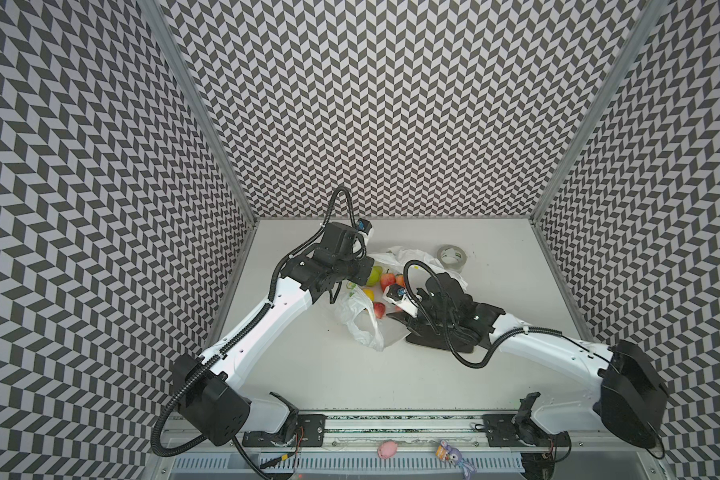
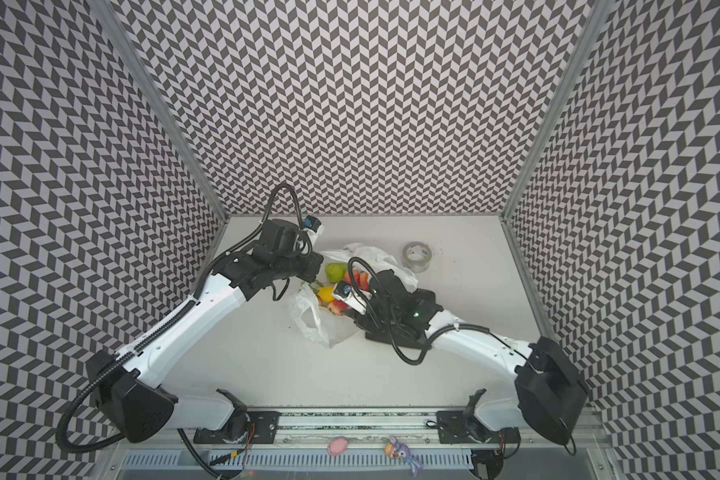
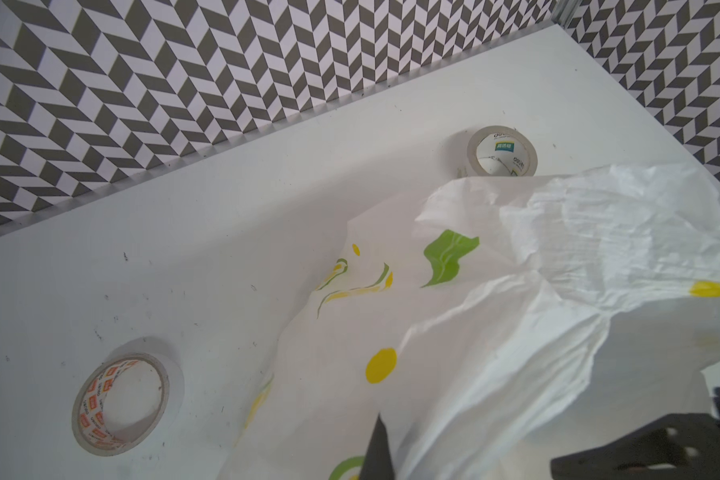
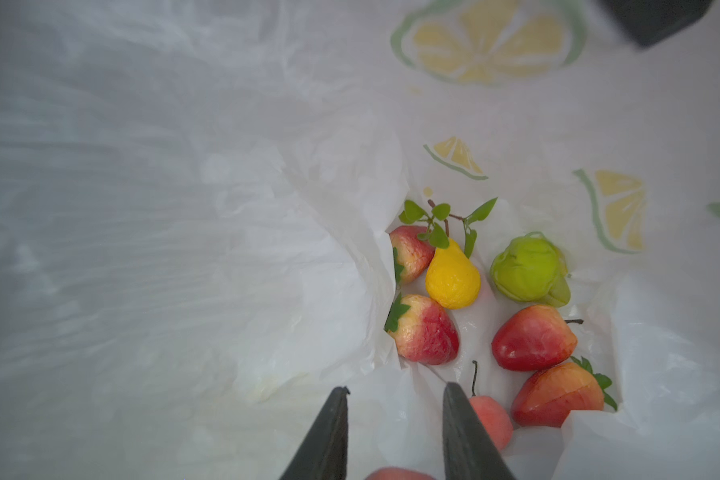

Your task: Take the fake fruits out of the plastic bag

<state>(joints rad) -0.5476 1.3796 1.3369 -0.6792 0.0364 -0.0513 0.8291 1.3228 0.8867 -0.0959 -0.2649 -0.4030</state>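
Note:
The plastic bag (image 1: 360, 322) (image 2: 308, 316) lies crumpled mid-table, white with lemon-slice prints. The fake fruits sit in its open mouth. In the right wrist view they are a yellow pear (image 4: 452, 278), a green fruit (image 4: 524, 270), red strawberries (image 4: 427, 330) (image 4: 533, 338) and a small pink one (image 4: 491, 419). My left gripper (image 3: 377, 440) is shut on the bag's film (image 3: 516, 291), which rises in a fold beside it. My right gripper (image 4: 395, 388) reaches into the bag, fingers apart, nothing between the tips. A blurred red fruit (image 4: 400, 473) shows low between them; I cannot tell whether it is gripped.
A clear tape roll (image 1: 452, 254) (image 3: 501, 151) stands behind the bag. A second tape roll with orange print (image 3: 119, 405) lies near the left gripper. A dark tray (image 1: 420, 340) lies under the right arm. Patterned walls close off three sides.

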